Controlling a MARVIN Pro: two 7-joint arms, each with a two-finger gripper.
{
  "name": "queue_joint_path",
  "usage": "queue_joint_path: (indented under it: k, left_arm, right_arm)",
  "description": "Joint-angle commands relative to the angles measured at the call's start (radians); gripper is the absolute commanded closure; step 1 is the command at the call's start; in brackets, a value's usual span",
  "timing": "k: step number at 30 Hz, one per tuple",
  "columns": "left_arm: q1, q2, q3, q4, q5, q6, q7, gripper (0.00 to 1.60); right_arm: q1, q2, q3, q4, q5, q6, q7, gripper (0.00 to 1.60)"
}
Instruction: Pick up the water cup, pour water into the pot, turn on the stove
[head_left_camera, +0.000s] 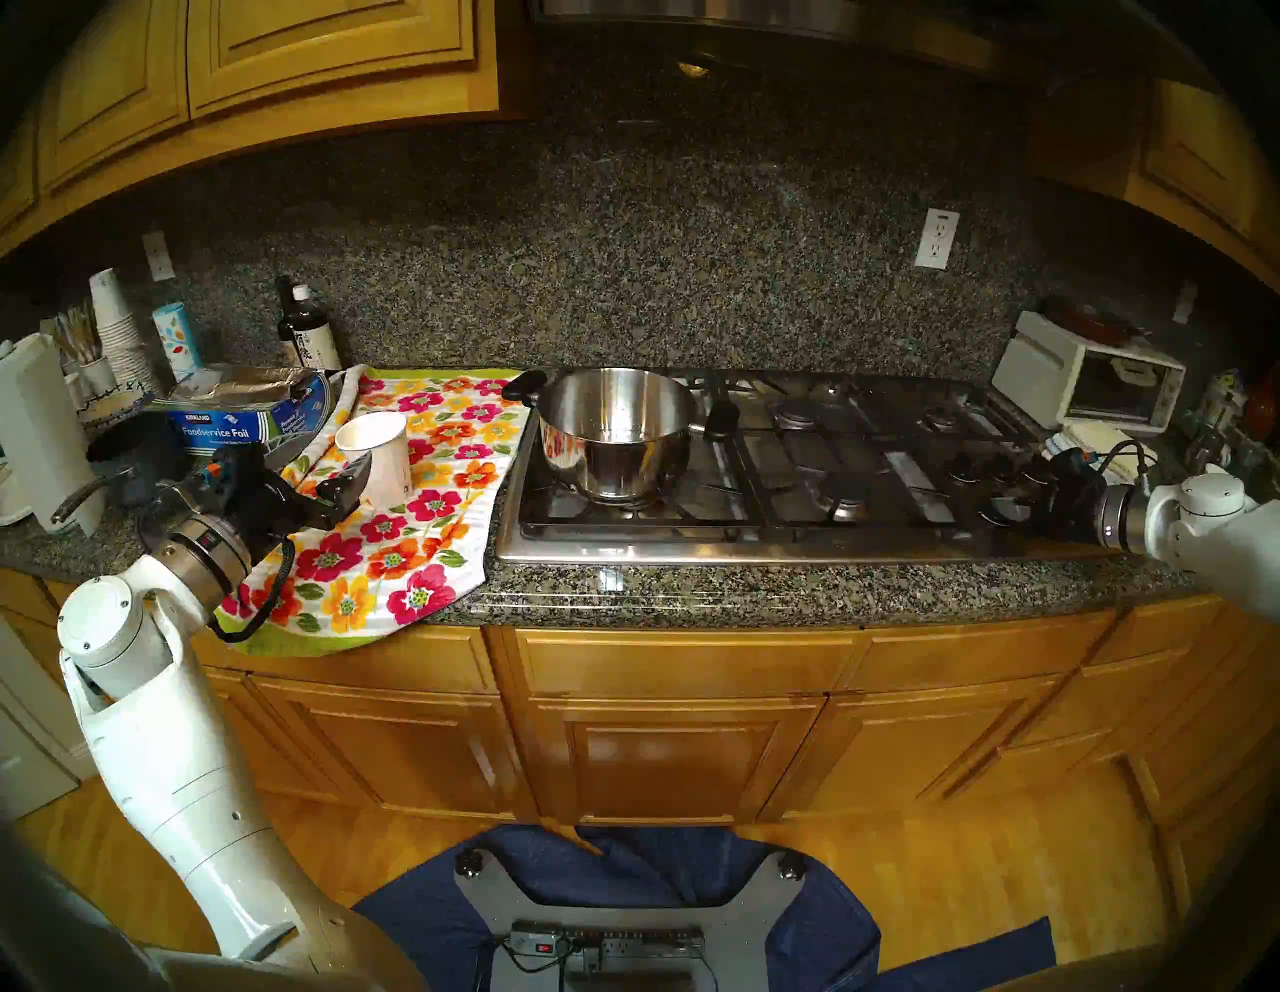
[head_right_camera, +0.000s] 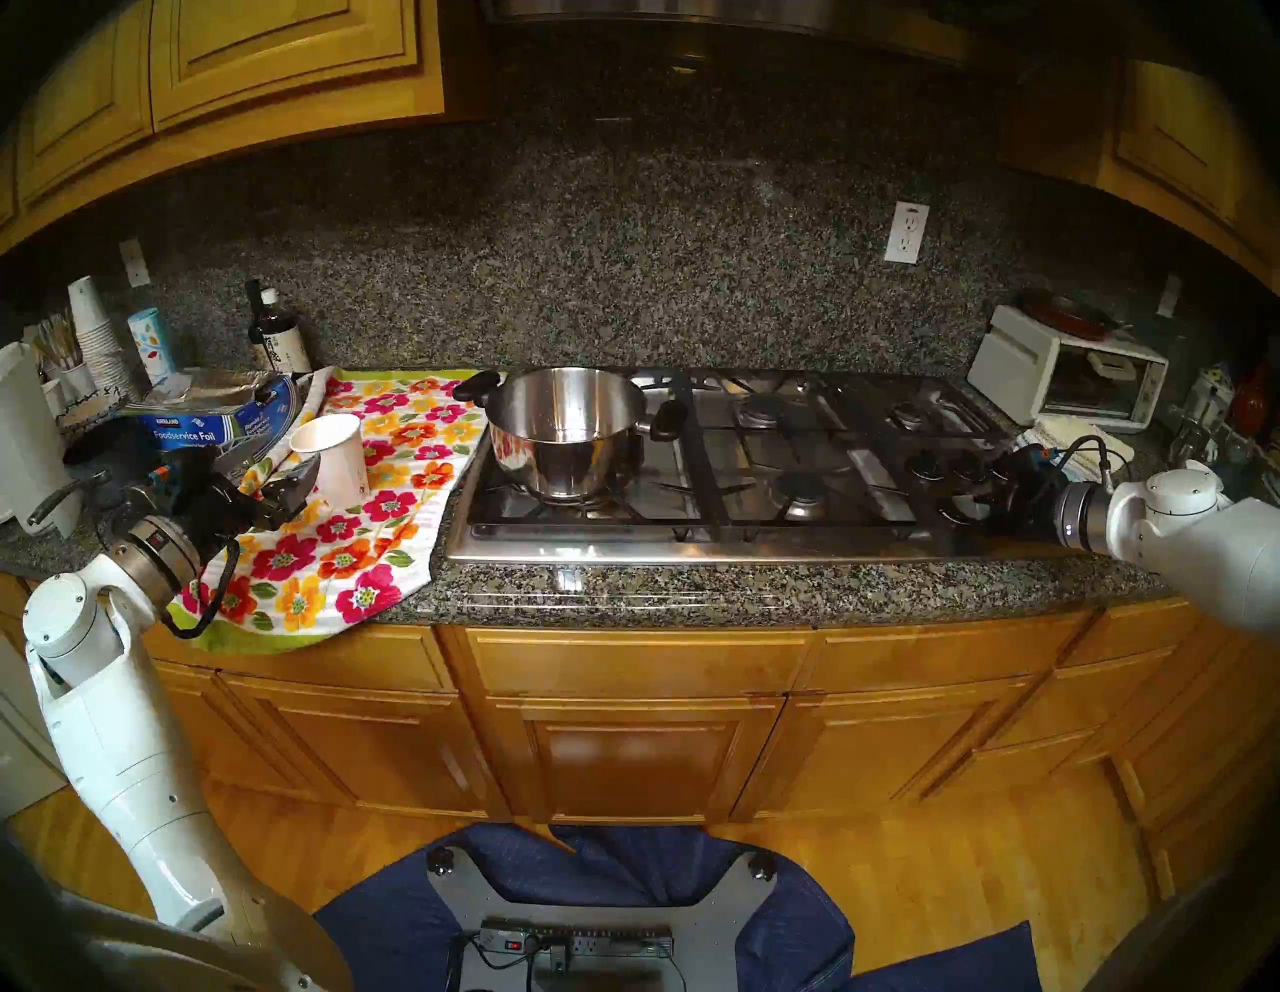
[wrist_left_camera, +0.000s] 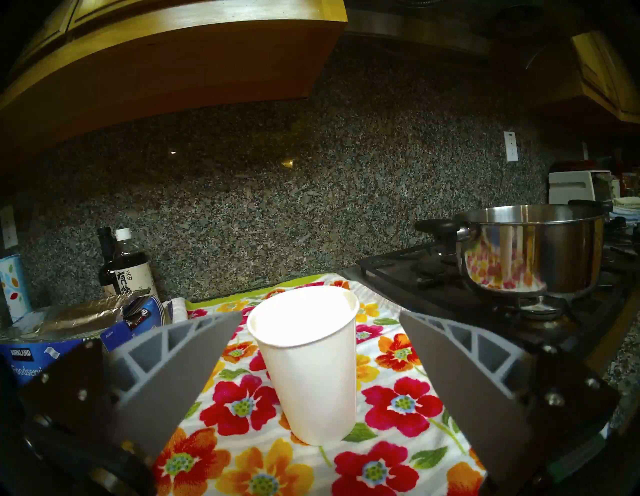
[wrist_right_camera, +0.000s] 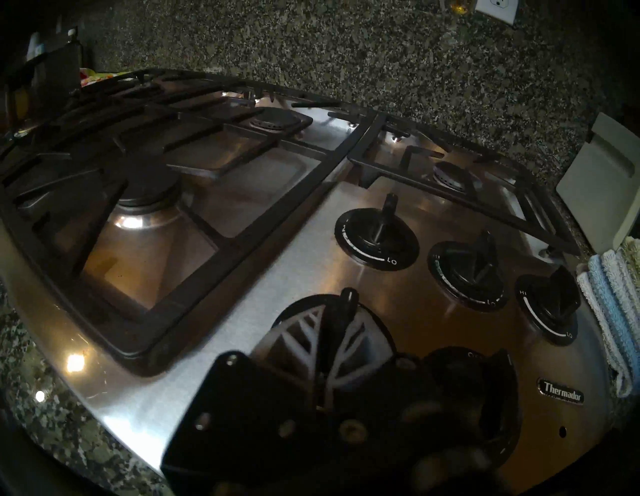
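**Left jaws open at the cup; right shut over a knob**

My left gripper (wrist_left_camera: 320, 350) stands wide apart, level, with the cup (wrist_left_camera: 308, 360) straight ahead between the two fingers (wrist_left_camera: 166, 377). Neither finger touches it. The cup is upright on the flowered towel (wrist_left_camera: 401, 401), long axis vertical, mouth up; whether water is in it I cannot tell. The left arm is much the nearer one to it; closing in from here looks like the grasp.

My right gripper (wrist_right_camera: 332, 332) is closed, fingers pressed together, tips hanging over the nearest knob (wrist_right_camera: 348, 298) at the stove's (wrist_right_camera: 207, 363) right end. Contact I cannot tell.

The pot (head_left_camera: 616, 433) sits on the front left burner, to the right of the cup and just past the towel's edge. It looks empty, so pouring is, I judge, not yet done.

Count: one cup, one pot, five knobs, one mostly behind my right hand. Five burners, judging from the head view.
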Motion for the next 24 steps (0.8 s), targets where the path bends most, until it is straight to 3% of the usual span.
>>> queue_joint_path:
  k: [1, 12, 24]
  left_arm:
    - [-0.025, 0.005, 0.002, -0.024, -0.015, -0.001, -0.001, 0.00]
    - [-0.025, 0.005, 0.002, -0.024, -0.015, -0.001, -0.001, 0.00]
    - [-0.025, 0.005, 0.001, -0.025, -0.016, -0.001, -0.001, 0.00]
  right_arm:
    - [0.008, -0.071, -0.002, -0.059, -0.080, -0.061, 0.109, 1.60]
    - [0.043, -0.056, -0.014, -0.049, -0.222, -0.111, 0.141, 1.60]
    - [0.074, -0.053, -0.029, -0.021, -0.300, -0.152, 0.170, 1.60]
